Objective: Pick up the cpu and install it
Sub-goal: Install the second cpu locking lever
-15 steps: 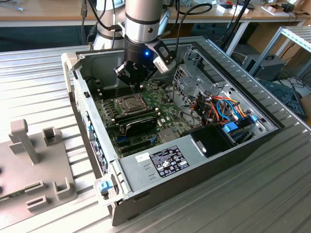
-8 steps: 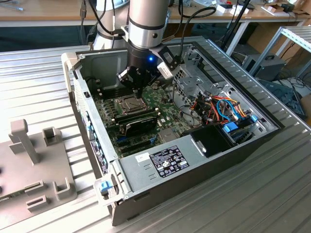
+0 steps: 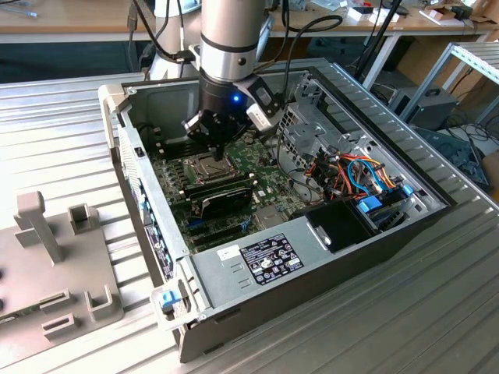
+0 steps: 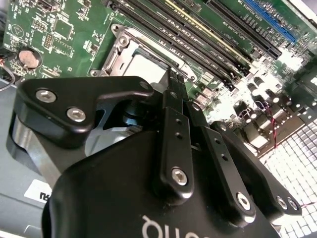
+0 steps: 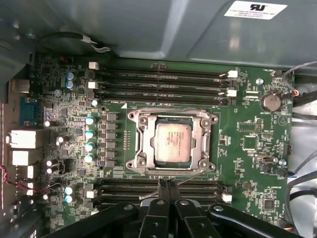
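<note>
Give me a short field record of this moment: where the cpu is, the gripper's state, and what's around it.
cpu: lying inside the socket frame on the motherboard
gripper: fingers together, holding nothing, over the board beside the socket
case: open, lying on the slatted table
expansion card: seated near the socket

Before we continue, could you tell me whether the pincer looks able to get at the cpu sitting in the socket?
Probably yes: the pincer hovers just beside the cpu, which lies with its metal top uncovered in the socket, and nothing stands between them.
</note>
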Robot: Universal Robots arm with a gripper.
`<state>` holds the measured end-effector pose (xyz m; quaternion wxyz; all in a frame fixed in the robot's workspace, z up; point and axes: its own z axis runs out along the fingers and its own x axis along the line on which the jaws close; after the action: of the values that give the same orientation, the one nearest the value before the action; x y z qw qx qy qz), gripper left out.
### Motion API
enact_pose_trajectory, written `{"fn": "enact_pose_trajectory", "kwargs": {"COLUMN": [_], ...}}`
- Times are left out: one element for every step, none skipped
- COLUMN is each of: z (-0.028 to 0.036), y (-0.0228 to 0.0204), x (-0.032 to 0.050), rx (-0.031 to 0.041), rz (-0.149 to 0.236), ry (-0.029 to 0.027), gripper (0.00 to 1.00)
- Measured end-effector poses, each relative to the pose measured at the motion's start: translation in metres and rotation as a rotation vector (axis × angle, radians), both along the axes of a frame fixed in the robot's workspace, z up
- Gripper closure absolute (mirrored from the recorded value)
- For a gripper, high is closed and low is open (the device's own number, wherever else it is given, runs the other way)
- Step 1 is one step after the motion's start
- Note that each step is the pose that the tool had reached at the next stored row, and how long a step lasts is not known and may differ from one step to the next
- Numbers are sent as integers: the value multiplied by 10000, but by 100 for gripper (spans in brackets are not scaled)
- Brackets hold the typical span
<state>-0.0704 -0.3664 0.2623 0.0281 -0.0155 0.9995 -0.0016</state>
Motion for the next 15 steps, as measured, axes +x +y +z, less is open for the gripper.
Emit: {"fn": "enact_pose_trajectory", "kwargs": {"z": [-15, -22, -31, -45, -55, -73, -84, -96, -110, -121, -134, -145, -154, -159, -162], "y": [0, 0, 0, -1, -1, -1, -1, -1, -1, -1, -1, -1, -1, -2, -5], "x": [-5, -7, -8, -11, -15, -25, -32, -41, -52, -61, -73, -85, -96, -103, -104], "rx": [0, 0, 0, 0, 0, 1, 1, 0, 0, -1, 0, 0, 0, -1, -1], "rz": [-1, 0, 1, 1, -1, 0, 0, 0, 0, 0, 0, 0, 0, -1, 0], "ry": [0, 0, -1, 0, 0, -1, 0, 0, -1, 0, -1, 0, 0, 0, 1], "gripper": [89, 89, 89, 89, 89, 89, 89, 89, 89, 89, 89, 89, 89, 89, 89]}}
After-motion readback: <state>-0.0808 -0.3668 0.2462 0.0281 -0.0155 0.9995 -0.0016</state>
